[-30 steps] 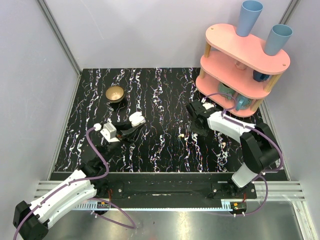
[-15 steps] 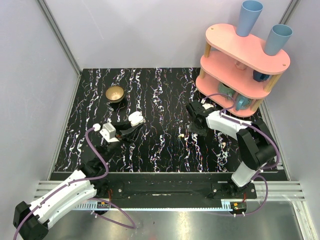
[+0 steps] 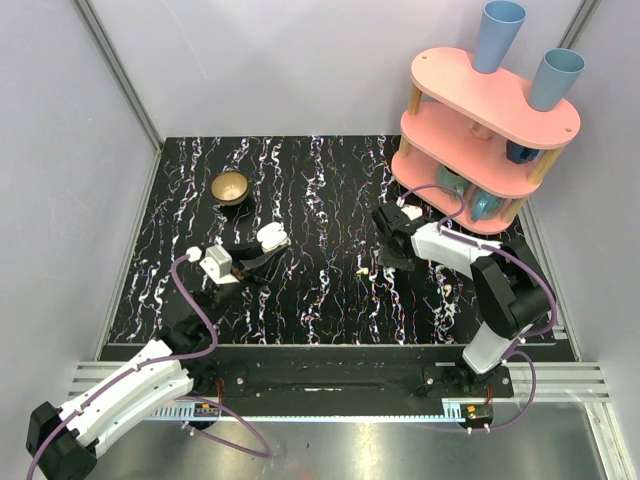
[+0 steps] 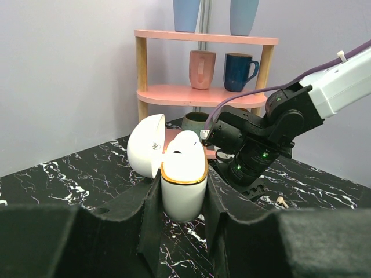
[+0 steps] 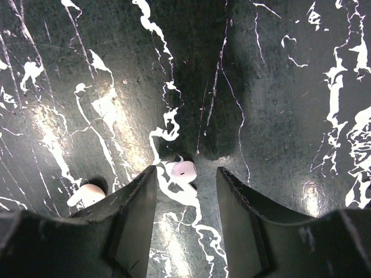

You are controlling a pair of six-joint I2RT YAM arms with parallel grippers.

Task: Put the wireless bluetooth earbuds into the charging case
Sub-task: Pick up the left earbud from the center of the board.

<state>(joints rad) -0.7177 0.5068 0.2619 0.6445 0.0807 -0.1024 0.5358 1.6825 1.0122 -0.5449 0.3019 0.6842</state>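
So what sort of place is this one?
Probably a lab test cell, not a home: plain grey walls box in a marbled table, and a pink shelf of cups looks like a staged prop.

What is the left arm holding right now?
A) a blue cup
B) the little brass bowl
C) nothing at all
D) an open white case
D: in the left wrist view the left gripper is clamped on both sides of a white case, which stands upright with its top flipped open.
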